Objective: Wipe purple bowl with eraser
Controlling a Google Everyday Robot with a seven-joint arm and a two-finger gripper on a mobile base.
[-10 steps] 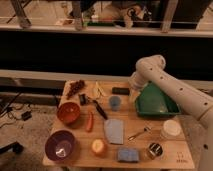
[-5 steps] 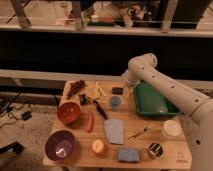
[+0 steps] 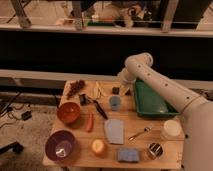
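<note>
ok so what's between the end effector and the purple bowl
In the camera view the end effector hangs at the back; toward the purple bowl lie a blue cup, a black-handled tool and a long red item.

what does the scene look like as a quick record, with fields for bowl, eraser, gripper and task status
purple bowl: front left corner of the table, upright
eraser: lying at the back, left of the green tray
gripper: open, over the eraser in the view, holding nothing; contact unclear
nearby: blue cup in front of the eraser; orange bowl behind the purple bowl
task status: eraser not yet lifted, bowl not yet wiped
</note>
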